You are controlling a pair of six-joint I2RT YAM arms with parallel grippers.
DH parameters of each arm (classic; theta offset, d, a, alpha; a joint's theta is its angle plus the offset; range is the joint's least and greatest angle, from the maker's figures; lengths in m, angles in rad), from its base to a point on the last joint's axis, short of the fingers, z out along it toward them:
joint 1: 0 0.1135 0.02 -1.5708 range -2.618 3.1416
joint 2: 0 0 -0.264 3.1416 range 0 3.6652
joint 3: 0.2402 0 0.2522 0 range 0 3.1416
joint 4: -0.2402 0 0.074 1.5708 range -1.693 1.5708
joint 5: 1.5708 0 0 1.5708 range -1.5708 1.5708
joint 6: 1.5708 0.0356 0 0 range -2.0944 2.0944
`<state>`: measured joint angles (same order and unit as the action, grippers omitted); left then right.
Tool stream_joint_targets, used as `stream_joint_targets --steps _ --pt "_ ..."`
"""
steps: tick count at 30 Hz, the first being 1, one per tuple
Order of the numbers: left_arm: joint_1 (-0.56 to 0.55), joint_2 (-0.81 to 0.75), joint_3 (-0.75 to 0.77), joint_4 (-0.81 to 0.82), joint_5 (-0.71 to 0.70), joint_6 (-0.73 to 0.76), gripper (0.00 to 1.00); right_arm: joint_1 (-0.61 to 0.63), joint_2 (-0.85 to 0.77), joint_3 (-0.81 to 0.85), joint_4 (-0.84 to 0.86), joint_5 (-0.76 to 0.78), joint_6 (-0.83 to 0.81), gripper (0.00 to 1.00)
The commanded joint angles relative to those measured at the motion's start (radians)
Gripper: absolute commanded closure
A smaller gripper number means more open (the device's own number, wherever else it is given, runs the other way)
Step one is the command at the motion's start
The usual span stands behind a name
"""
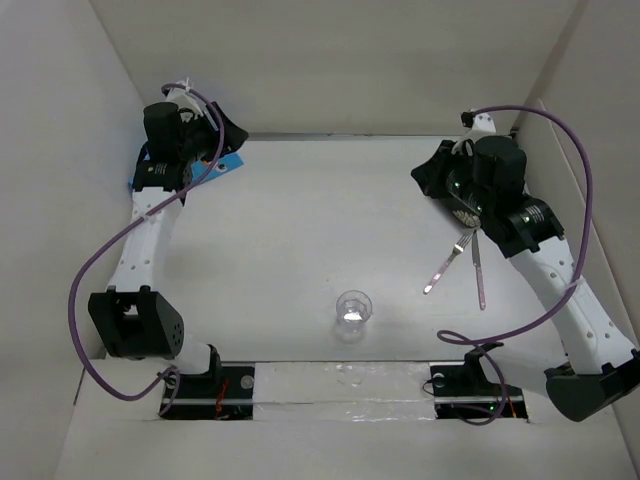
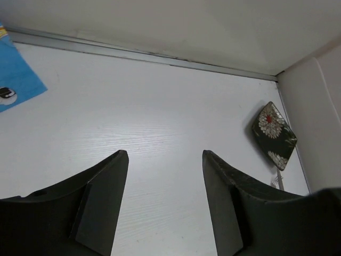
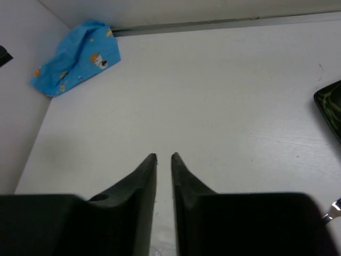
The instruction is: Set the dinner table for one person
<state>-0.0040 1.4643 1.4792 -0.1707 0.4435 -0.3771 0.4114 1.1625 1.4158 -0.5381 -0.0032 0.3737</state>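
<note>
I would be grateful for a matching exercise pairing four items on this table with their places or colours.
Items:
1 clear cup
2 blue cloth
3 fork
4 square plate

Descriptions:
A bunched in the far left corner
B dark, with a flower pattern
C near the front edge, about centre
D lying to the right of the cup

Pairs: 1-C; 2-A; 3-D; 4-B

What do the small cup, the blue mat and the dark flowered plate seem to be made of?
Cup: clear plastic or glass, I cannot tell which; it is see-through, with bright glints. Blue mat: soft matte cloth, crumpled into folds, with a printed pattern. Dark flowered plate: probably glazed ceramic or lacquer, as it seems to show a slight sheen.
</note>
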Motion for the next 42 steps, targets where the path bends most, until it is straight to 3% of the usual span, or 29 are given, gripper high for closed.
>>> stream_joint_targets --steps 1,2,4,5,6,10,15,18,19,23,25,30,34,37,42 --pt "0.007 0.001 0.061 -0.026 -0.101 0.006 0.46 -0.026 -0.024 -0.030 0.032 -0.061 -0.002 0.95" --pt "0.007 0.026 0.075 -0.041 -0.133 0.007 0.53 -0.036 -0.023 -0.037 0.038 -0.092 -0.002 1.00" --pt "0.007 0.072 0.108 -0.053 -0.233 0.004 0.71 -0.036 -0.020 -0.052 0.036 -0.100 -0.004 1.00" --pt "0.007 0.091 0.121 -0.055 -0.273 0.004 0.90 -0.036 -0.021 -0.060 0.046 -0.106 -0.001 1.00" --pt "0.007 0.118 0.166 -0.076 -0.354 0.010 1.00 -0.036 -0.023 -0.069 0.052 -0.109 -0.002 1.00" --pt "0.007 0.290 0.341 -0.153 -0.528 0.035 1.00 -0.025 -0.021 -0.097 0.072 -0.126 0.004 1.00" --pt "0.007 0.606 0.635 -0.292 -0.661 0.041 0.72 -0.025 -0.011 -0.140 0.092 -0.147 0.004 1.00" --pt "0.028 0.747 0.732 -0.329 -0.640 0.015 0.62 -0.025 0.003 -0.130 0.095 -0.144 0.002 1.00" --pt "0.039 0.811 0.742 -0.319 -0.626 -0.005 0.53 -0.025 0.015 -0.123 0.087 -0.143 -0.002 1.00" --pt "0.048 0.898 0.779 -0.325 -0.631 -0.011 0.46 -0.025 0.052 -0.100 0.073 -0.153 -0.002 1.00" --pt "0.070 0.951 0.813 -0.340 -0.625 -0.017 0.42 -0.025 0.075 -0.084 0.072 -0.161 -0.005 0.91" --pt "0.105 1.011 0.831 -0.337 -0.649 -0.020 0.39 -0.016 0.114 -0.064 0.064 -0.175 -0.007 0.67" --pt "0.105 1.076 0.857 -0.354 -0.675 0.038 0.36 0.003 0.152 -0.041 0.049 -0.182 -0.006 0.64" --pt "0.105 1.113 0.866 -0.368 -0.620 0.055 0.37 0.013 0.180 -0.012 0.046 -0.184 -0.005 0.64" --pt "0.105 1.145 0.857 -0.403 -0.514 0.067 0.61 0.023 0.216 0.041 0.047 -0.175 -0.009 0.63"
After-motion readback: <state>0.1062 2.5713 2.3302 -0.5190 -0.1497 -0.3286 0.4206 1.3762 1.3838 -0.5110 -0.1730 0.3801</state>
